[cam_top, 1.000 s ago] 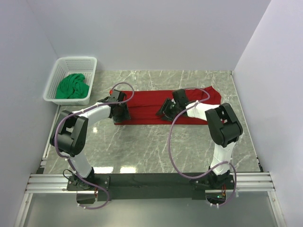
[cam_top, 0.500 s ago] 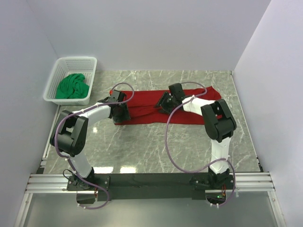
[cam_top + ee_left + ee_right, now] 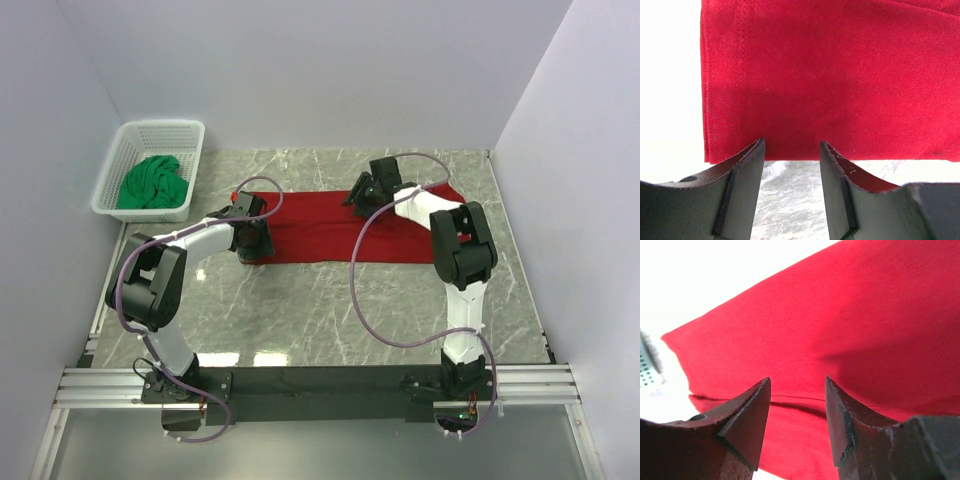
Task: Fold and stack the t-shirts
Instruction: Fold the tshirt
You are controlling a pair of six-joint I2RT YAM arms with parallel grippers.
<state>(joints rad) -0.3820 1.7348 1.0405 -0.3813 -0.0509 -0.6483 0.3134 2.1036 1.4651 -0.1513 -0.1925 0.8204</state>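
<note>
The red t-shirt (image 3: 310,225) is laid flat on the marble bench (image 3: 300,310). It is folded into a long strip that runs from left to right across the back half. The green t-shirt (image 3: 152,185) is bunched up inside the white basket (image 3: 160,128). The basket is set at the far left corner, well apart from the red t-shirt.

The left gripper (image 3: 256,240) is placed low at the left end of the red t-shirt, by its near edge. Its fingers (image 3: 747,170) are held a little apart, and nothing is held between them. The red edge is seen just past the tips.

The right gripper (image 3: 358,192) is placed at the far edge of the red t-shirt, near its middle. Its fingers (image 3: 750,410) are also held a little apart over the red cloth, and nothing is gripped. A fold line is seen in the cloth just past them.
</note>
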